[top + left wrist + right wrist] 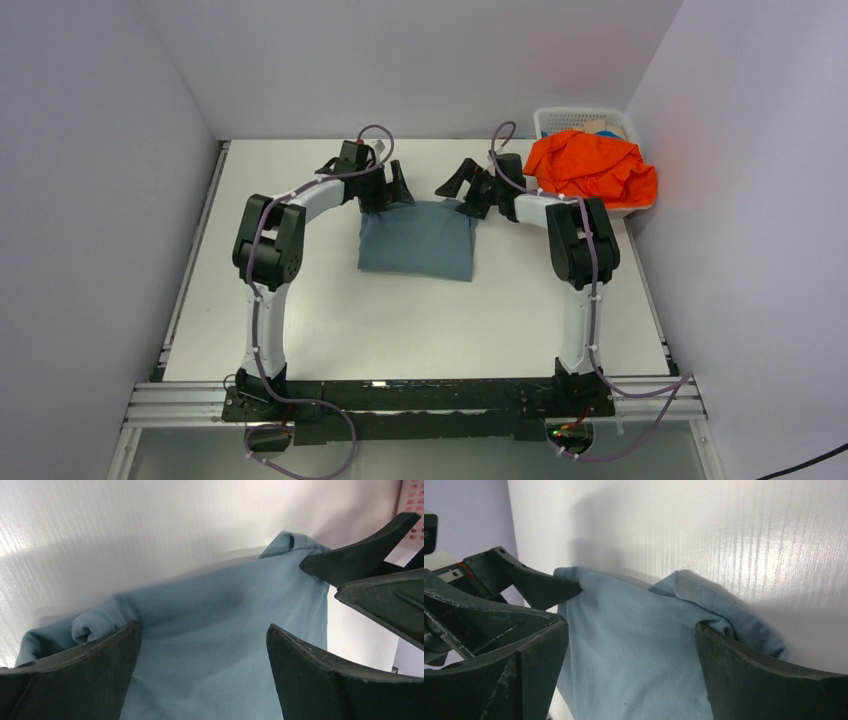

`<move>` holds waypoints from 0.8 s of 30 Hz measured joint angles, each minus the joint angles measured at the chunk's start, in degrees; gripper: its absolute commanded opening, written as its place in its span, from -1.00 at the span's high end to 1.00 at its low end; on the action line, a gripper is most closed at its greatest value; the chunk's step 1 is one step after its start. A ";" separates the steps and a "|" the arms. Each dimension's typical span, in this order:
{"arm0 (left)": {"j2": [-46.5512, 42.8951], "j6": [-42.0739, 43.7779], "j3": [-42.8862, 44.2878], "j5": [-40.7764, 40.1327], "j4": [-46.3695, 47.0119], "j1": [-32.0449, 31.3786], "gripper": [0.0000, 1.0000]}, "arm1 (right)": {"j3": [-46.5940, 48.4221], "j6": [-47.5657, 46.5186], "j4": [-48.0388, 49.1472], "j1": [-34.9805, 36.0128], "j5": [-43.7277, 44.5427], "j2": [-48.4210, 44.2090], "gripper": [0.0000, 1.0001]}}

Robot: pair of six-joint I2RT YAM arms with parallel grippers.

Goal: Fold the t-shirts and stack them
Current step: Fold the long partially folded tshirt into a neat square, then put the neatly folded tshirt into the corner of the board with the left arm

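The slate blue-grey t-shirt (418, 238) lies folded into a rough rectangle at the table's middle. My left gripper (388, 190) is open at its far left corner. In the left wrist view (204, 645) the jaws stand wide apart with the shirt (220, 625) between them and nothing pinched. My right gripper (468, 190) is open at the far right corner. In the right wrist view (631, 640) its jaws also straddle the shirt (624, 630). The bright orange t-shirt (592, 168) lies crumpled in the basket at the back right.
The white mesh basket (560, 118) stands at the table's back right corner, against the walls. The two grippers are close together; the right one's fingers (360, 560) show in the left wrist view. The white table (300, 300) surrounds the shirt.
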 measured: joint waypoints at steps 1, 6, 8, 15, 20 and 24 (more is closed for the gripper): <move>0.00 0.13 0.00 0.15 -0.02 0.04 -0.99 | 0.50 -0.33 -0.81 0.02 0.11 0.04 -1.00; -2.21 2.71 -0.15 0.09 -2.29 -0.07 -0.99 | 4.00 -5.29 -7.98 0.22 2.43 -0.76 -1.00; -5.84 3.85 -1.60 -1.31 -3.56 -0.28 -0.99 | 3.63 -8.35 -11.61 0.09 4.57 -3.76 -1.00; -30.64 5.75 -16.09 -8.70 -1.62 -0.52 -0.99 | -13.90 -13.92 -12.81 -0.57 13.03 -33.79 -1.00; -31.21 5.68 -19.63 -11.06 -1.03 -0.52 -0.99 | -29.99 -15.26 -10.40 -0.76 19.08 -52.87 -1.00; -24.37 5.29 -21.35 -11.98 -2.64 -0.50 -0.91 | -36.65 -16.61 -17.57 -0.90 26.14 -61.26 -1.00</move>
